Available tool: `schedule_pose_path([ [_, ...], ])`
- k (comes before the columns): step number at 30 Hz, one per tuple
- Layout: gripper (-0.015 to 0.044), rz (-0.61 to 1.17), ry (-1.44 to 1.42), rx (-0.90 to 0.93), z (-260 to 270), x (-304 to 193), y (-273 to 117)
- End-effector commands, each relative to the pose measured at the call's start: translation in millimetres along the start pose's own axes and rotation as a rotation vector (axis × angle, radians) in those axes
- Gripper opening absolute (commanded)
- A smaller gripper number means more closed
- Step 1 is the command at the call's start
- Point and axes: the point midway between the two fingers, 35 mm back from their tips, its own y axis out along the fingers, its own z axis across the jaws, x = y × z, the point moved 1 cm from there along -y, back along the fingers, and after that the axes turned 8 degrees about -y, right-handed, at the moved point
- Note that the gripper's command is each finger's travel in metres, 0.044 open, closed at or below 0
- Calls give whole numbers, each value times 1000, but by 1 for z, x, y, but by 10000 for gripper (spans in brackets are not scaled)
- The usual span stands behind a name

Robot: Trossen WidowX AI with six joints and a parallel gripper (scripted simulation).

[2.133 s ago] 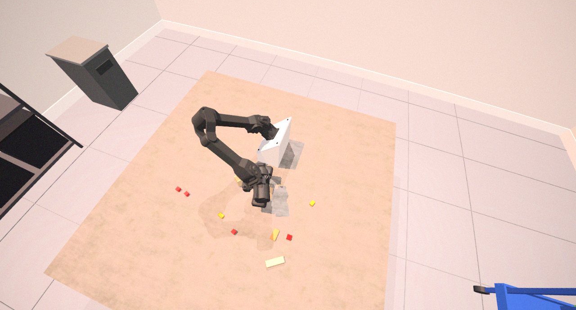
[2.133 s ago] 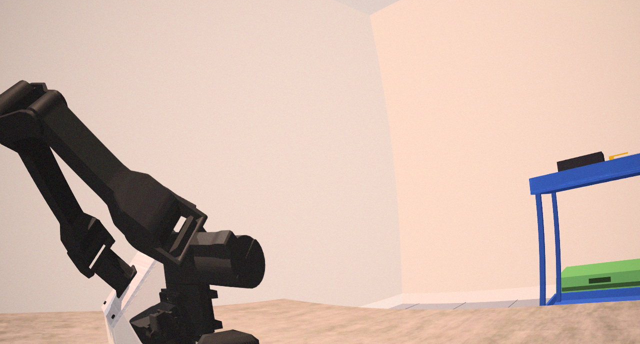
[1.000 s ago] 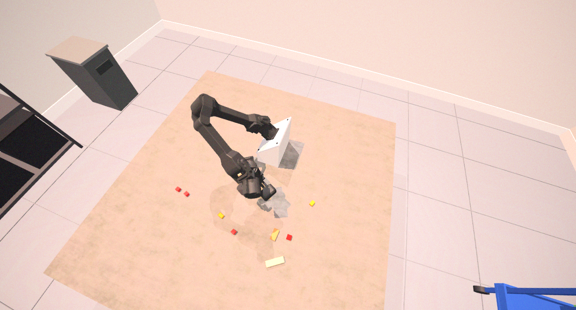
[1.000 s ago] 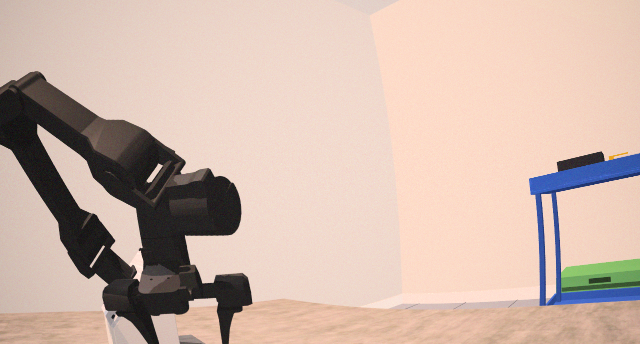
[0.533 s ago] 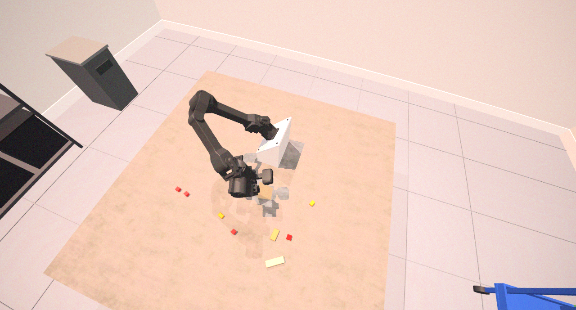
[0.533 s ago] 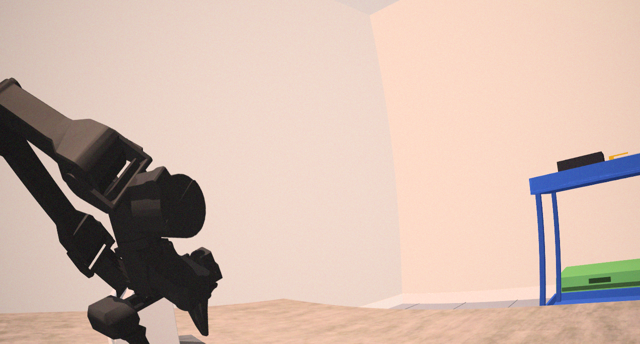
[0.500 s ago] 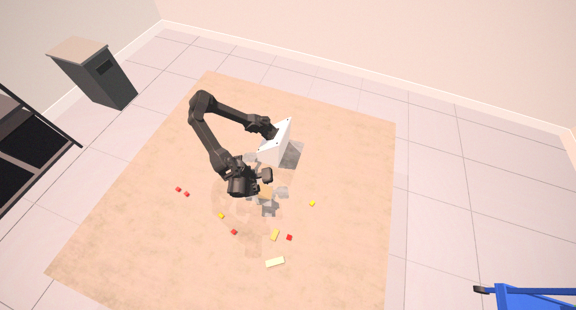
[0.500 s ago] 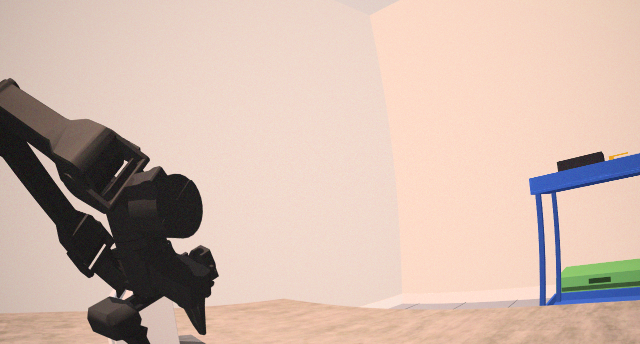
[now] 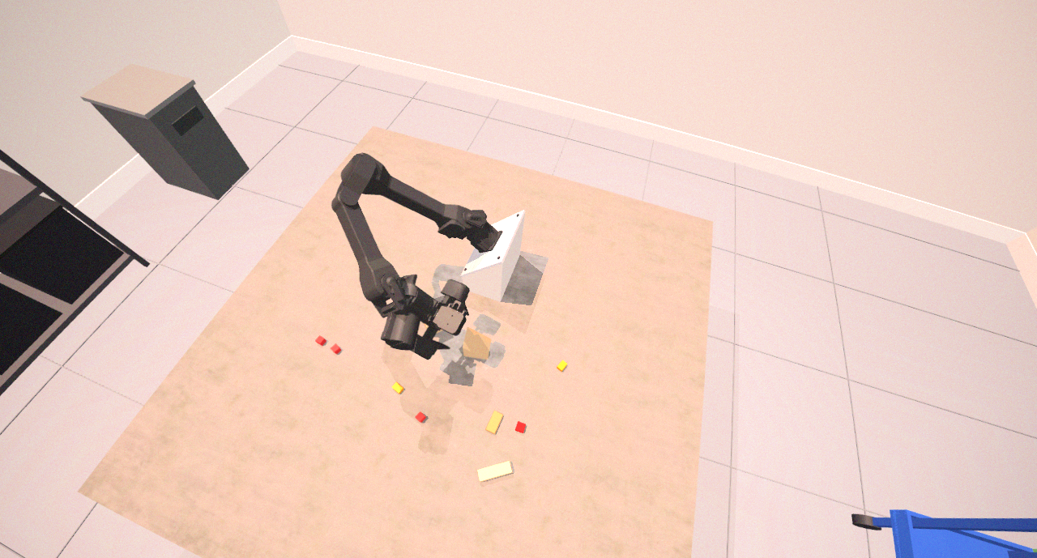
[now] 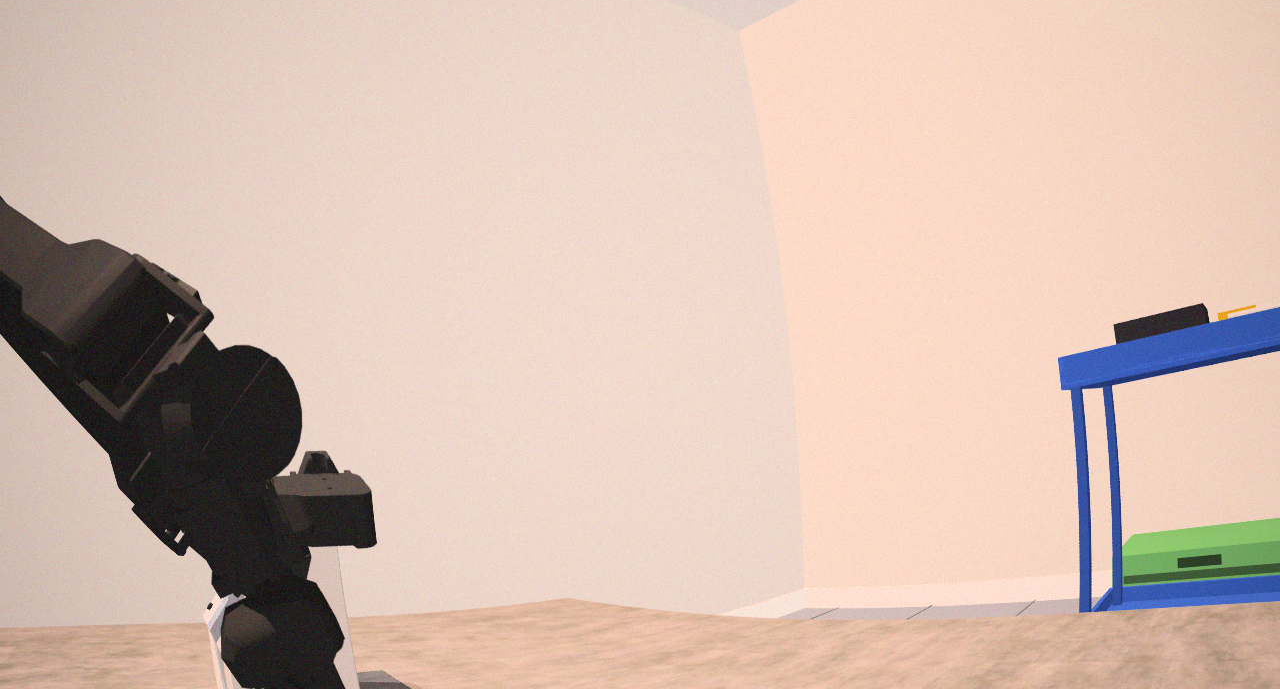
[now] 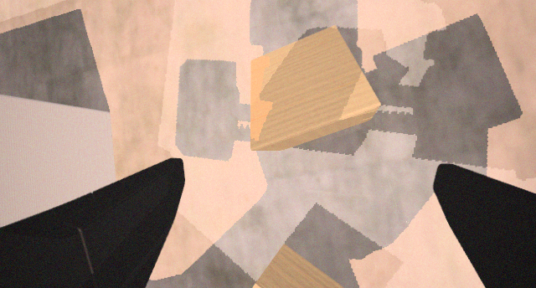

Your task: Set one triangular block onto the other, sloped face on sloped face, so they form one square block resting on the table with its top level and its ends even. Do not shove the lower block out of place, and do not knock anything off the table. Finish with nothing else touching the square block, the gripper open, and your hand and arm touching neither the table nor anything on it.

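Observation:
One wooden triangular block (image 9: 475,344) (image 11: 314,83) lies on the table just beyond the fingertips in the wrist view, with a broad grained face up and a thin side along its near edge. A second wooden block (image 11: 297,271) shows only in part at the bottom edge of the wrist view. The arm hides it in the top view. The two blocks lie apart. My gripper (image 11: 308,172) is open and empty, over the table between and above the blocks. Its fingertips are not clear in the exterior view, which shows neither block.
The white arm mount (image 9: 487,283) (image 11: 50,154) stands close to the blocks. Small red cubes (image 9: 420,417) (image 9: 520,427), yellow cubes (image 9: 397,388) (image 9: 561,365), a yellow bar (image 9: 494,422) and a pale bar (image 9: 495,471) lie farther out on the table.

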Motion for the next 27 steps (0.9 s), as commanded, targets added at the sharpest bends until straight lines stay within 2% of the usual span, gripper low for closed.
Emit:
schedule_pose_path([
  [1,440,-83,-413,-49,-4,-8,-16],
  [12,440,-83,-413,-49,-4,-8,-15],
  [27,440,-83,-413,-49,-8,-5,9],
])
